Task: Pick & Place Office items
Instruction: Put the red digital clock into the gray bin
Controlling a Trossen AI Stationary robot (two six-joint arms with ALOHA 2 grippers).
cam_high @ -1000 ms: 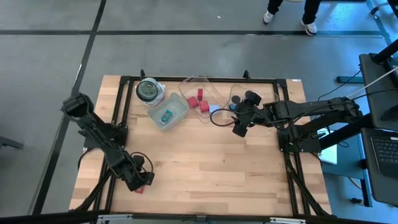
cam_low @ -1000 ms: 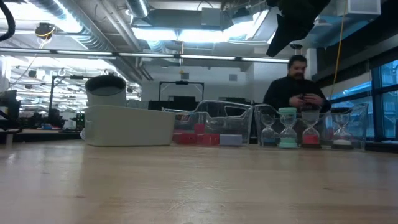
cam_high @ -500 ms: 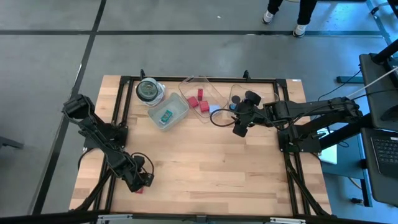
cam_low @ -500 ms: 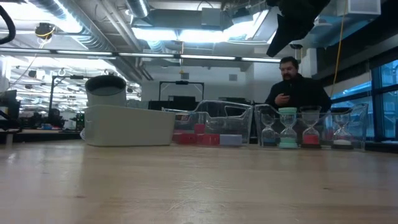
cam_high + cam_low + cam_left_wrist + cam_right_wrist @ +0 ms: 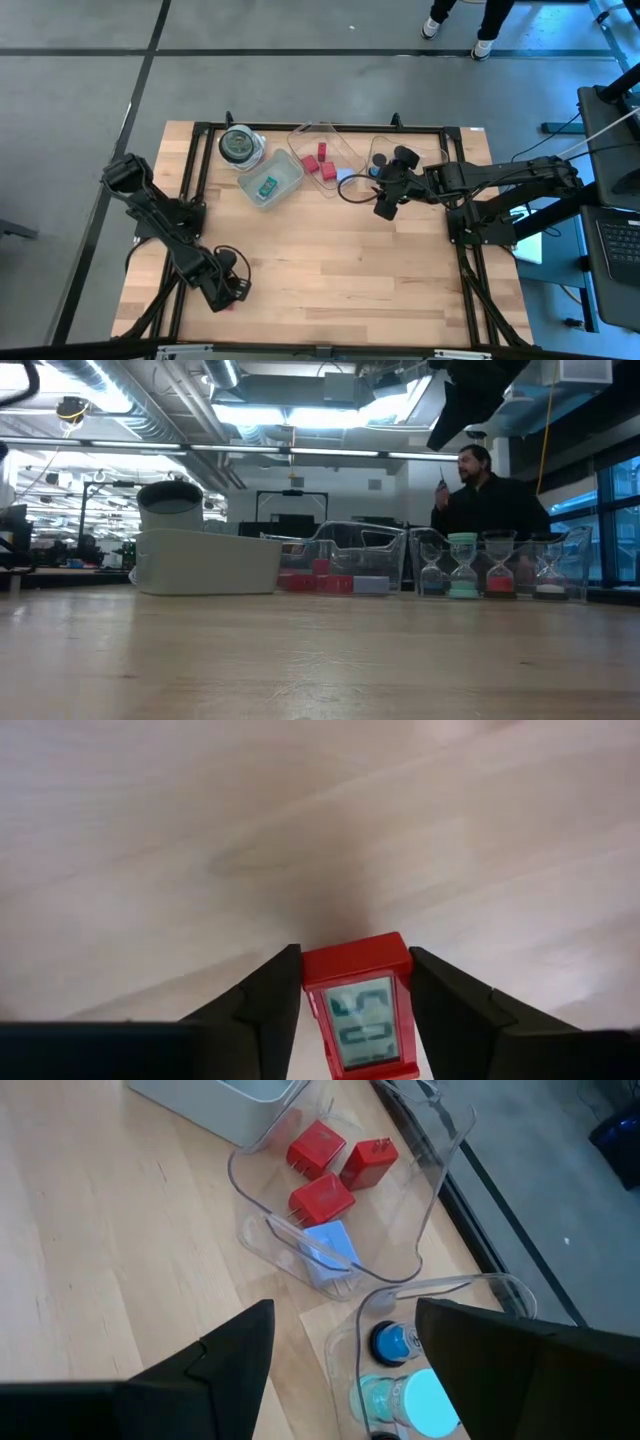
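Office items are in two places. We find one, a small red flat rectangle with a grey digit display [image 5: 359, 1010], at the near left corner of the pale wooden table [image 5: 350, 260], gripped between the two dark fingers [image 5: 265, 1000] of the left gripper [image 5: 232, 292]. The fingers press against both long sides of the red rectangle, which lies close over the table top. In the high view the left arm runs diagonally from its base at the left edge toward the near left corner, wrist low.

We find the right gripper [image 5: 384, 207] raised above the far right part of the table, its arm reaching in from the right edge with the elbow bent. Its fingers [image 5: 235, 1350] stand spread apart, with nothing between them.

Below the right gripper, we note three red blocks with metal prongs [image 5: 330, 1170] and a pale-blue block [image 5: 328, 1250] in a clear plastic tray [image 5: 440, 1150]. A neighbouring clear tray [image 5: 350, 1345] holds a blue-topped piece [image 5: 392, 1340] and a pale teal-topped piece [image 5: 425, 1398].

Farther left at the far edge, we record a white-walled tray [image 5: 290, 172] containing a teal rectangle [image 5: 267, 185], and beside it a round clear jar with a dark lid [image 5: 238, 145].

A person in dark clothing [image 5: 490, 500] shows behind the table in the low view.
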